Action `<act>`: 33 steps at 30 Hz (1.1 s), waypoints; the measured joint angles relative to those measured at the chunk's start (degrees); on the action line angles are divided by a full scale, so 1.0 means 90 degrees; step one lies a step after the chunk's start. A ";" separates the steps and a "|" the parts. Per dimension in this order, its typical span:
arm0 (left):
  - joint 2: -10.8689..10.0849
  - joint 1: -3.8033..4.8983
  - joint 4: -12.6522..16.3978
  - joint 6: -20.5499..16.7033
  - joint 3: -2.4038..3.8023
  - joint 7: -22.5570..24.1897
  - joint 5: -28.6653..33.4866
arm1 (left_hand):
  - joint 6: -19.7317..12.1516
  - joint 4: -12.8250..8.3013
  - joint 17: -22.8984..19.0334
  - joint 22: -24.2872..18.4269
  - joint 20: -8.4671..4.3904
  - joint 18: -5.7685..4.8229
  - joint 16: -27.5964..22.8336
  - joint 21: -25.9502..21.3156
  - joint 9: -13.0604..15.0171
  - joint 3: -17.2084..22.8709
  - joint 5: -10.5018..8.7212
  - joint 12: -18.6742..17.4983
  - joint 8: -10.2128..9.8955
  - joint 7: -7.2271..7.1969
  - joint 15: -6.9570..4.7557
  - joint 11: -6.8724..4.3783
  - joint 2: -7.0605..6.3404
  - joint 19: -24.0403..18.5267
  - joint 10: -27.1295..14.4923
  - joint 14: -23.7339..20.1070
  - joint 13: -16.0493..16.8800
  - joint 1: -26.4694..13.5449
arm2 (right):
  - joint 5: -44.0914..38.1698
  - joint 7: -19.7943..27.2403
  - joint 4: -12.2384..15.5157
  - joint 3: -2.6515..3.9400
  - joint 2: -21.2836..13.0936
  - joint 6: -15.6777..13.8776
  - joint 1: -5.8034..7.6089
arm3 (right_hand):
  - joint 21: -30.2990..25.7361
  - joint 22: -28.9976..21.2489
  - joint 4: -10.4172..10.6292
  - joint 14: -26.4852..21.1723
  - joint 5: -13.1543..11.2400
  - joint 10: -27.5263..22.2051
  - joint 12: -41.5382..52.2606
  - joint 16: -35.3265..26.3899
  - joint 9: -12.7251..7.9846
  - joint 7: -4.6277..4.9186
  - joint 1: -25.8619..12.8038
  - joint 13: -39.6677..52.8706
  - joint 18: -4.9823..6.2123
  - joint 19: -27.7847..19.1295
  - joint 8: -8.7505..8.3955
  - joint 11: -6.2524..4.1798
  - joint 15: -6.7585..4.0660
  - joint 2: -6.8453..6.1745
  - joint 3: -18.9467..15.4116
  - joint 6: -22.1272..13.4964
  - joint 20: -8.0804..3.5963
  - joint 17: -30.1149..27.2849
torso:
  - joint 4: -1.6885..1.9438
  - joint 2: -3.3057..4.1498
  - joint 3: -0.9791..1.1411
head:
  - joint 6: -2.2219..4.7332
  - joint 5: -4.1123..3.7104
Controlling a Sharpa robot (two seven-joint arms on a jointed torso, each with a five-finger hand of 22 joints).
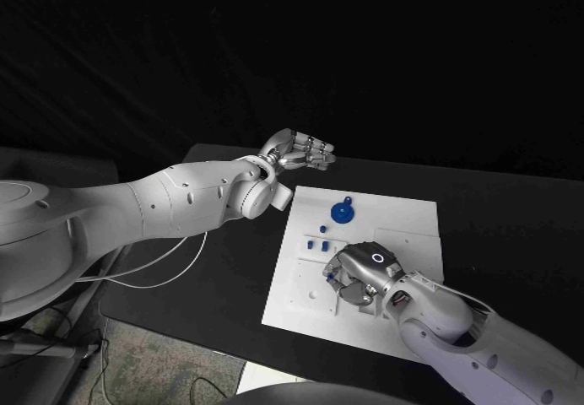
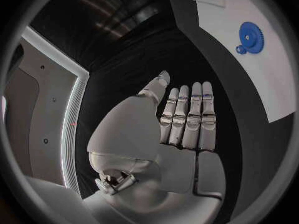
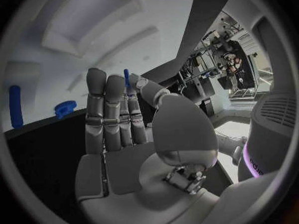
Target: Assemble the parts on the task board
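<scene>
right hand [image 1: 361,274] sits low over the near part of the task board [image 1: 413,221], and in the right wrist view a slim blue peg [image 3: 126,78] stands up between its thumb and the neighbouring fingers [image 3: 106,109], so it appears to be pinching that part, though the contact itself is partly hidden. left hand [image 1: 298,152] is raised beyond the board's far left corner, fingers straight and side by side, holding nothing.

on the board, a blue gear [image 1: 344,212] with a smaller round piece touching it lies flat near the far middle; the left wrist view shows the same gear [image 2: 251,37] on the white plate. a few small blue pieces [image 1: 316,245] sit in a short row between the gear and the right hand. the right wrist view also shows a small blue toothed part [image 3: 64,107] and a blue cylinder [image 3: 15,112] at the board's edge.

judging from this, the assembly is in an early-to-middle stage: one peg is in hand and not visibly seated, and several parts are loose. whether the gear is already mounted cannot be told.

the board lies on a black table [image 1: 499,211], with black drape behind. pale cables [image 1: 159,270] hang off the left arm, down towards the floor.
</scene>
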 measured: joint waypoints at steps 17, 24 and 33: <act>-0.0035 0.0002 0.0012 0.0026 0.0000 -0.0025 0.0010 | 0.0000 0.0016 0.0000 -0.0030 0.0000 0.0000 0.0000 0.0000 0.0000 -0.0016 0.0000 0.0000 0.0000 0.0000 0.0000 0.0023 -0.0001 0.0000 -0.0023 0.0000 0.0000 -0.0001 | -0.0052 0.0021 -0.0205 -0.0043 0.0050 -0.0009 -0.0010 | -0.0004 0.0024 -0.0008 0.0000 0.0006 -0.0021 -0.0002 0.0000 0.0002 0.0007 0.0000 0.0003 0.0000 0.0000 -0.0002 0.0002 0.0001 -0.0001 -0.0007 -0.0010 0.0002 -0.0007 | -0.0009 -0.0004 -0.0001 | -0.0078 0.0015; -0.0038 0.0003 0.0014 0.0033 0.0000 -0.0030 0.0013 | 0.0000 0.0016 0.0000 -0.0030 0.0000 0.0000 0.0000 0.0000 0.0000 -0.0016 0.0000 0.0000 0.0000 0.0000 0.0000 0.0023 -0.0001 0.0000 -0.0023 0.0000 0.0000 -0.0001 | -0.0080 0.0013 -0.0239 -0.0044 0.0092 -0.0024 -0.0009 | -0.0037 0.0052 -0.0009 -0.0001 0.0006 -0.0017 -0.0008 0.0000 -0.0001 -0.0017 -0.0021 0.0004 0.0000 0.0000 -0.0013 -0.0003 0.0001 0.0018 -0.0009 -0.0004 0.0002 -0.0017 | -0.0009 -0.0004 0.0004 | -0.0088 0.0027; -0.0039 0.0004 0.0023 0.0044 0.0000 -0.0036 0.0015 | 0.0000 0.0016 0.0000 -0.0029 0.0000 0.0000 0.0000 0.0000 0.0000 -0.0016 0.0000 0.0000 0.0000 0.0000 0.0000 0.0023 -0.0001 0.0000 -0.0023 0.0000 0.0000 -0.0001 | -0.0108 0.0004 -0.0268 -0.0061 0.0114 -0.0049 -0.0009 | -0.0037 0.0086 -0.0016 0.0000 0.0006 -0.0017 -0.0012 0.0000 -0.0003 -0.0018 -0.0046 0.0006 0.0000 0.0001 -0.0017 -0.0006 0.0001 0.0009 -0.0016 -0.0003 0.0004 -0.0027 | -0.0006 -0.0004 0.0004 | -0.0099 0.0042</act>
